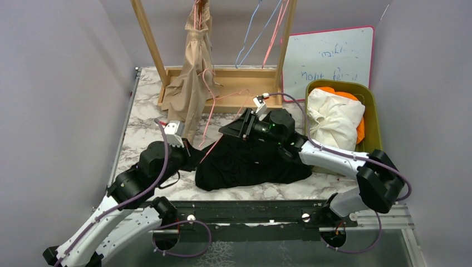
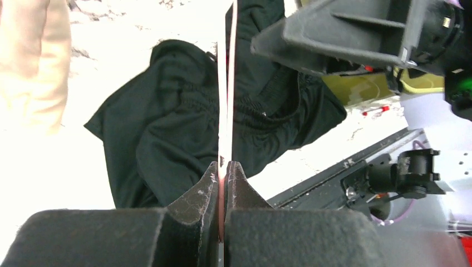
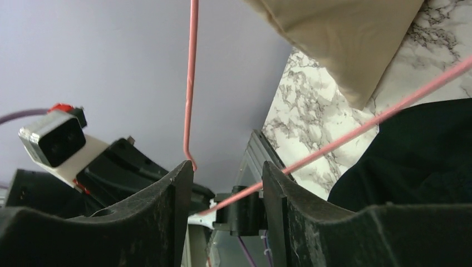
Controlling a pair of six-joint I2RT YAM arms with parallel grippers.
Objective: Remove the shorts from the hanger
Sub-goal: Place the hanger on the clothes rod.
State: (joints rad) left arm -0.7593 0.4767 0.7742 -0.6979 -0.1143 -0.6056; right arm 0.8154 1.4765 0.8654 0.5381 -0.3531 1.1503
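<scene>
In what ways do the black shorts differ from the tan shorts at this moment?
The black shorts lie crumpled on the table; the tan shorts hang upright from the rack. The black shorts are dark and spread wide; the tan shorts are pale and bunched narrow. Both are soft fabric, outside the bin.

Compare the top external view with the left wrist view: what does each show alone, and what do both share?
Only the top external view shows the cream-white fabric shorts and bright orange fabric shorts in the olive-green plastic bin, and the wooden hanging rack. Only the left wrist view shows the left fingers shut tight on the thin pink wire hanger. Both show the black fabric shorts lying on the white marble table and the tan-beige fabric shorts.
</scene>
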